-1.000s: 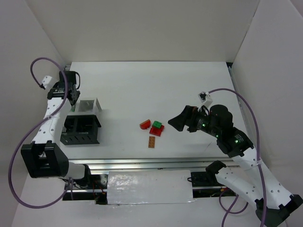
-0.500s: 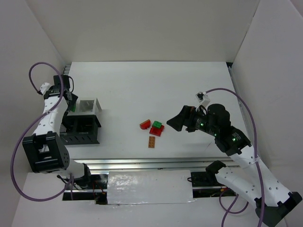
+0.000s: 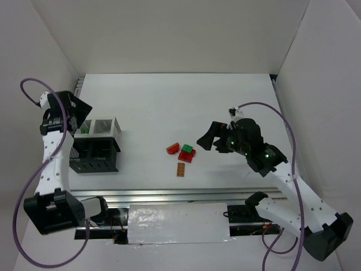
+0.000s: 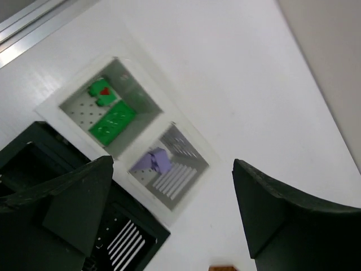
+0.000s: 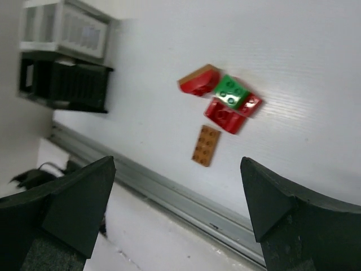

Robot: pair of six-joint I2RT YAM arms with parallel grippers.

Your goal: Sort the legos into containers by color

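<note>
The left end effector (image 4: 172, 165) hangs wide open and empty above the white bins (image 4: 169, 119). Green bricks (image 4: 111, 121) lie in one bin and a lavender brick (image 4: 155, 160) in the next, with the black bins (image 3: 95, 155) touching them. The right end effector (image 5: 177, 164), also wide open and empty, hovers over the surface (image 5: 293, 62) above the red bricks (image 5: 224, 114), a loose green brick (image 5: 230, 90) resting on one of them, and an orange-brown brick (image 5: 206, 145) just beside.

Cut off at the bottom edge: an orange-brown brick (image 4: 221, 267). Half hidden behind the left fingers (image 4: 62, 209): the black bins (image 4: 34, 135). Cropped at the top, a bit blurry: the white bins (image 5: 62, 25).
</note>
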